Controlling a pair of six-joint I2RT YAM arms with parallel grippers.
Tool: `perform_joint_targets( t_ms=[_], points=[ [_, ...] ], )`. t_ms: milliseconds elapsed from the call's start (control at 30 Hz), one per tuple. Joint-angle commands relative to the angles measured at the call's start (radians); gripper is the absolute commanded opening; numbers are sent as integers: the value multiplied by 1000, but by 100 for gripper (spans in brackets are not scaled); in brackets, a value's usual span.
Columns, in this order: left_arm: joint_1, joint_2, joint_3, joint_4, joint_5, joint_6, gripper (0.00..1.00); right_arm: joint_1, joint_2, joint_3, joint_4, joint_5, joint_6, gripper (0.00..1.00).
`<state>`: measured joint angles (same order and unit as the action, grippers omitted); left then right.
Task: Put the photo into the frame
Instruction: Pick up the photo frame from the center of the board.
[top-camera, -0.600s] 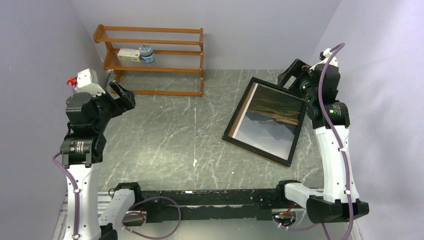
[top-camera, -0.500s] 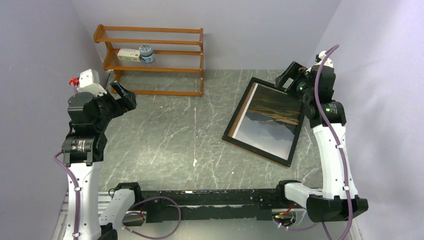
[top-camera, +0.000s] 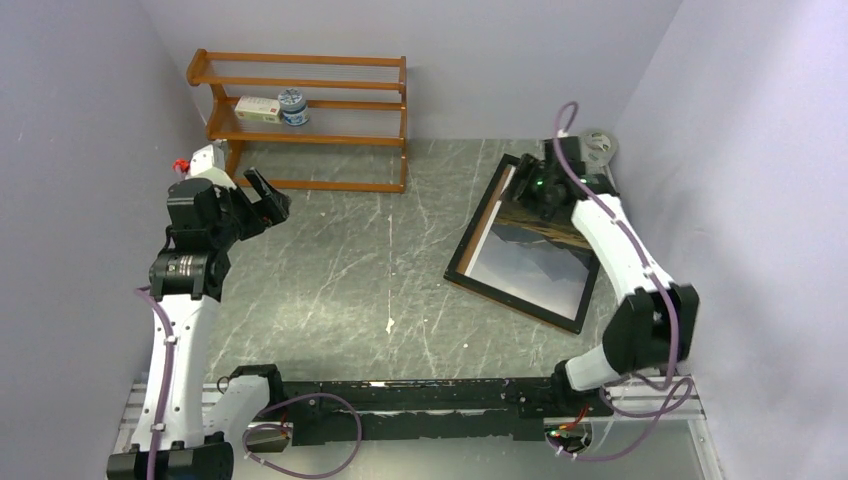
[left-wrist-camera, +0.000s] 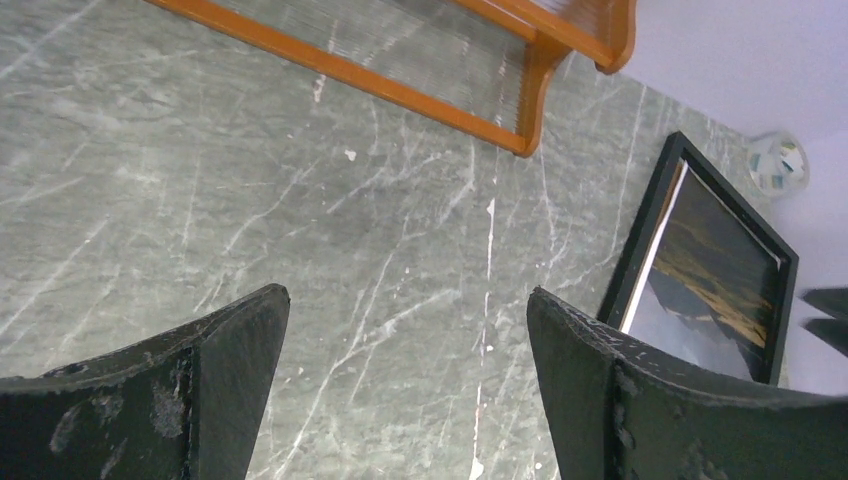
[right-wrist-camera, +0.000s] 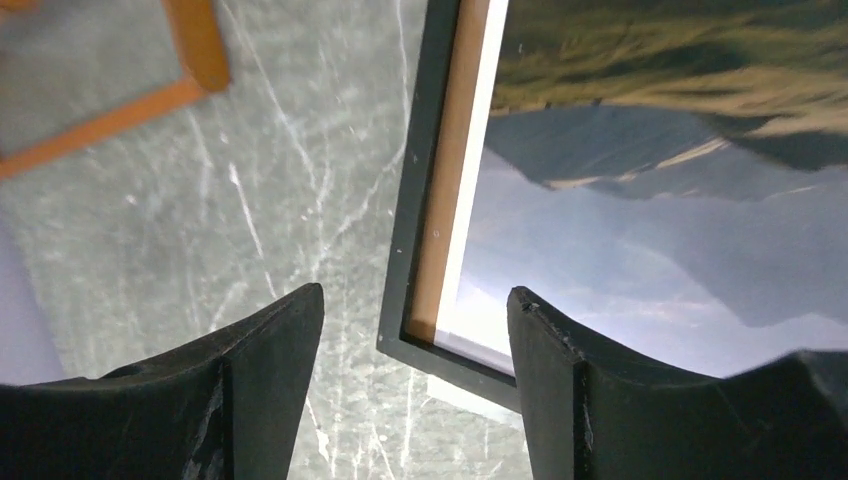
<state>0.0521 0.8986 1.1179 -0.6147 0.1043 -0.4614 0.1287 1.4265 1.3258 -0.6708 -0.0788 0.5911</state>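
Observation:
The frame lies flat on the right part of the table, black-edged, with a strip of light-brown wood inside its left edge. Inside it lies the photo, grey mountains and brown grassland, also in the right wrist view and the left wrist view. My right gripper hangs open over the frame's far end. In its own view a frame corner shows between the fingers, which hold nothing. My left gripper is wide open and empty over bare table at the left.
An orange-brown shelf rack stands at the back left, with a small box and a round tin on it. A roll of tape lies by the right wall, behind the frame. A pale sliver shows under the frame's corner.
My right arm has swung in from the frame's right side to above its far end, uncovering the tape roll. My left arm has come down a little over the table.

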Motion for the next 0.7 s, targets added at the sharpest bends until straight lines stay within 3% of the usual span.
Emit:
perform_joint_targets(
  t_ms=[0, 233, 400, 667],
  points=[
    [3, 2, -15, 83, 108, 16, 94, 112, 135, 16, -15, 65, 98, 70],
    [4, 21, -54, 123, 123, -30, 94, 252, 393, 153, -53, 168, 203, 64],
    [3, 50, -61, 121, 114, -23, 94, 275, 561, 286, -129, 227, 228, 54],
    [4, 55, -79, 136, 100, 16, 94, 284, 696, 408, -253, 338, 279, 52]
  ],
)
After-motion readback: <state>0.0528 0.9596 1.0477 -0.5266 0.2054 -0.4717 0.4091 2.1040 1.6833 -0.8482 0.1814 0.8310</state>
